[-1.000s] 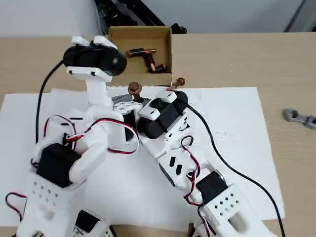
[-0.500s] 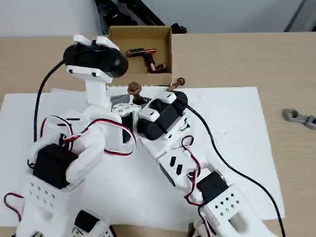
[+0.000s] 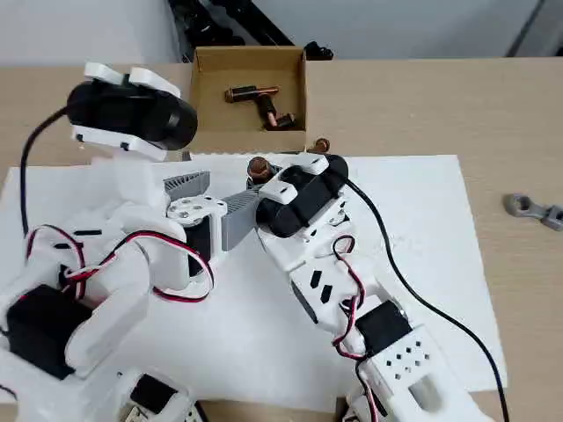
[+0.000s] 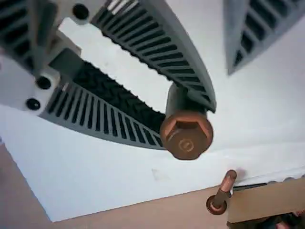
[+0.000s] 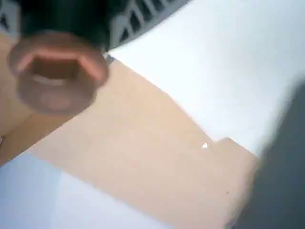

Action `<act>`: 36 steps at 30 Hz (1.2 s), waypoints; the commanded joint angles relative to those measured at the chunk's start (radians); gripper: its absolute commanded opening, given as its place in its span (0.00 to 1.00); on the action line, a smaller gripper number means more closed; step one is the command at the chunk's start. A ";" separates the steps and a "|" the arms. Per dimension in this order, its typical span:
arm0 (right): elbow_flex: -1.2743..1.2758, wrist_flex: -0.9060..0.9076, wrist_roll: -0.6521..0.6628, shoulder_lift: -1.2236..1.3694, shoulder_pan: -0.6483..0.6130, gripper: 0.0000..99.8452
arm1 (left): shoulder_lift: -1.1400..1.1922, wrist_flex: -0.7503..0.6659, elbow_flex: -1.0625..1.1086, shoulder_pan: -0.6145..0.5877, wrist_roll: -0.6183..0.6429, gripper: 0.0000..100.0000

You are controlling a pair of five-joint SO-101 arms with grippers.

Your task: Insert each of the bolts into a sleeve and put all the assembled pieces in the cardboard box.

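The copper hex-headed bolt [image 4: 186, 136] sits pinched in the right arm's grey ribbed jaws, just on the near side of the brown cardboard box [image 3: 237, 141] — likely the carry-to-box step. The left jaws look spread and empty; next, the bolt needs lifting over the near wall, then releasing.

No legible text, labels or numbers; stamped mark on bolt [image 4: 186, 135] head too blurred to read.
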 commanded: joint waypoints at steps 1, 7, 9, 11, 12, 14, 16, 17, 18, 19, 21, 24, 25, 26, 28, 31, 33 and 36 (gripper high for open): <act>-0.061 -0.025 0.014 0.016 0.008 0.00 | -0.008 0.000 -0.042 -0.069 -0.029 0.23; -0.215 -0.027 0.015 0.263 0.108 0.00 | -0.006 -0.006 -0.036 -0.362 -0.066 0.16; -0.304 -0.024 0.017 0.371 0.139 0.00 | -0.006 -0.005 -0.036 -0.446 -0.069 0.08; -0.391 -0.022 0.018 0.473 0.157 0.00 | -0.006 -0.002 -0.036 -0.503 -0.087 0.01; -0.436 -0.019 0.023 0.526 0.165 0.00 | -0.006 0.003 -0.031 -0.516 -0.114 0.00; -0.520 -0.018 0.051 0.627 0.171 0.00 | -0.008 0.002 0.001 -0.532 -0.152 0.01; -0.606 -0.018 0.071 0.725 0.185 0.00 | -0.008 0.000 0.038 -0.551 -0.186 0.01; -0.649 -0.018 0.077 0.774 0.188 0.00 | -0.006 -0.005 0.065 -0.559 -0.213 0.01; -0.695 -0.019 0.089 0.825 0.196 0.00 | -0.002 -0.009 0.099 -0.563 -0.239 0.01; -0.743 -0.019 0.095 0.877 0.203 0.00 | 0.000 -0.021 0.140 -0.563 -0.264 0.01; -0.845 -0.027 0.103 0.986 0.214 0.00 | -0.005 -0.054 0.252 -0.568 -0.295 0.01; -1.020 -0.028 0.103 1.178 0.237 0.00 | -0.008 -0.117 0.398 -0.571 -0.339 0.01; -1.083 -0.028 0.103 1.245 0.248 0.00 | -0.008 -0.141 0.426 -0.582 -0.358 0.01; -1.142 -0.028 0.103 1.307 0.262 0.00 | -0.008 -0.169 0.443 -0.608 -0.362 0.01; -1.260 -0.027 0.103 1.419 0.283 0.00 | -0.008 -0.219 0.447 -0.664 -0.313 0.01; -1.390 -0.021 0.103 1.540 0.298 0.00 | -0.008 -0.256 0.450 -0.707 -0.285 0.01; -1.445 -0.021 0.103 1.595 0.298 0.00 | -0.008 -0.253 0.455 -0.709 -0.285 0.01; -1.501 -0.025 0.103 1.658 0.291 0.00 | -0.008 -0.253 0.479 -0.704 -0.282 0.01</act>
